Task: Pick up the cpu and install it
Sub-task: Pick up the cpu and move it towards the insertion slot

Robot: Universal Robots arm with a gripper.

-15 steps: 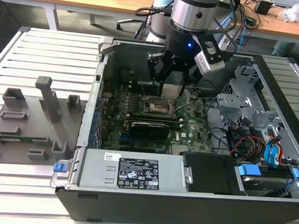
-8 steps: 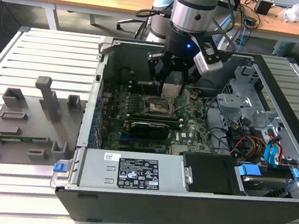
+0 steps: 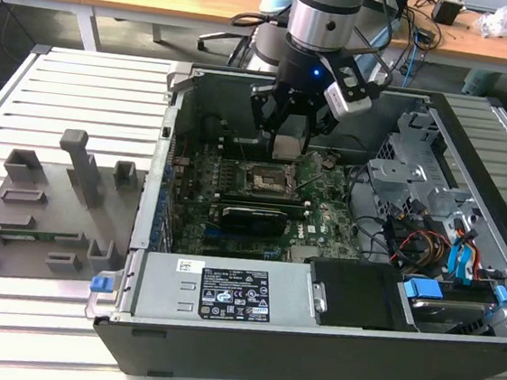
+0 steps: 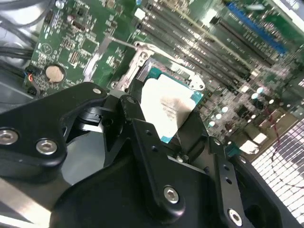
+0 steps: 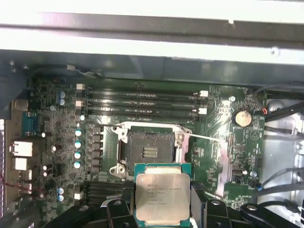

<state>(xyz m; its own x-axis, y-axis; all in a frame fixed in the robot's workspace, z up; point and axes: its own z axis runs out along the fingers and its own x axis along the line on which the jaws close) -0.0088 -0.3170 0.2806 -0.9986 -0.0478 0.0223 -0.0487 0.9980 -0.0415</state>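
Gripper, clamped on the cpu, hangs near the bare socket; I'd centre it, square it up, and lower it flat and gently.

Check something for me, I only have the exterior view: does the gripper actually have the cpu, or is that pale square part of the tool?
Observer: It has it. In the first wrist view the gripper is shut on the cpu, gripped on two opposite edges, metal top facing the camera.
Operator: Socket free?
Observer: Yes. The socket is bare, with its contact field in full sight and nothing seated in it.
Operator: Cpu in place over it?
Observer: Not seated. In the first wrist view the cpu covers just one edge of the socket's frame.
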